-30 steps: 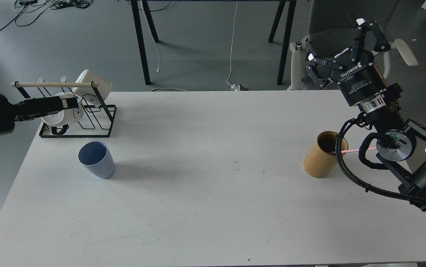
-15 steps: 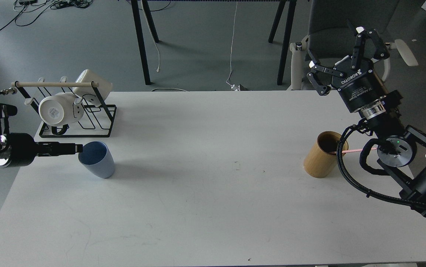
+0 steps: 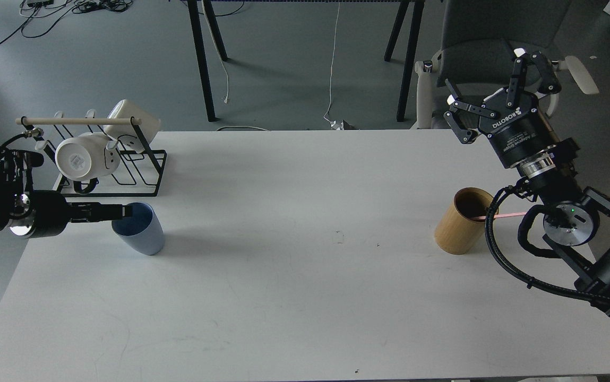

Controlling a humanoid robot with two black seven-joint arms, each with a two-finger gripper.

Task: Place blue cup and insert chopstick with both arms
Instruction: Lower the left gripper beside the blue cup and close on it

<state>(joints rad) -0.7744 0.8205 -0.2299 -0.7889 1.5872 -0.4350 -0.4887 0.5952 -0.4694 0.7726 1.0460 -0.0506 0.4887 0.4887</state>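
Note:
The blue cup point(image 3: 144, 233) stands upright on the left part of the white table point(image 3: 305, 276). My left gripper point(image 3: 122, 211) comes in from the left, pointing steeply down, and its dark tip lies at the cup's left rim. It is seen edge-on, so its fingers cannot be told apart. A thin pinkish-red chopstick point(image 3: 509, 215) sticks out to the right from a tan bamboo cylinder point(image 3: 458, 225) at the right. My right gripper point(image 3: 488, 79) is open and empty, raised above and behind the cylinder, fingers pointing up and away.
A black wire rack point(image 3: 119, 170) with a pale wooden rod and two white mugs point(image 3: 84, 156) stands at the back left, just behind the cup. My right arm's cables point(image 3: 501, 260) hang beside the cylinder. A grey chair point(image 3: 490, 32) stands behind the table.
My left gripper has come down from the mug rack to the blue cup's rim and pushed a little further right. My right gripper has shifted slightly right and down.

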